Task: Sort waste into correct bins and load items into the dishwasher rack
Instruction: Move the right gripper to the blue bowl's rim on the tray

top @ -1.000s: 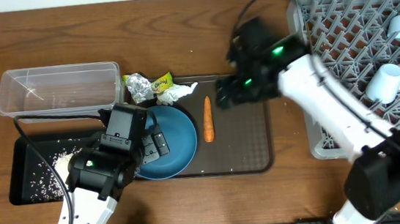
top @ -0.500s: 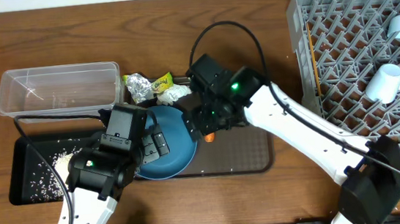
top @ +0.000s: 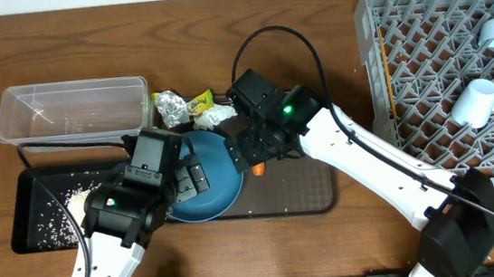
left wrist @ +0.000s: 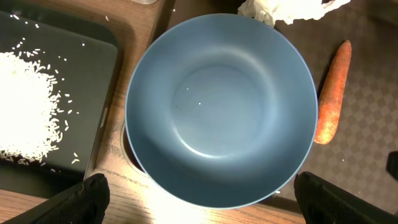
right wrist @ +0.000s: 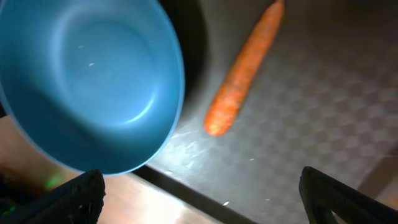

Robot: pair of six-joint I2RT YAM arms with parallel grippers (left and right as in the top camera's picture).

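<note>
Orange small carrot (right wrist: 242, 71) lies on dark brown serving tray (right wrist: 323, 106), just beside large dark-blue round bowl (left wrist: 221, 109). Right gripper (top: 261, 146) hovers above carrot, jaws wide, empty, likely lining up pick. Left gripper (left wrist: 202, 199) wide, empty, over bowl.

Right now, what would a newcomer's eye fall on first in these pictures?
The large dark-blue bowl, empty, sits at the left edge of the brown serving tray, with the open left gripper over it. The orange carrot lies beside it on the tray under the open right gripper. White rice is heaped in the black tray further left.
</note>
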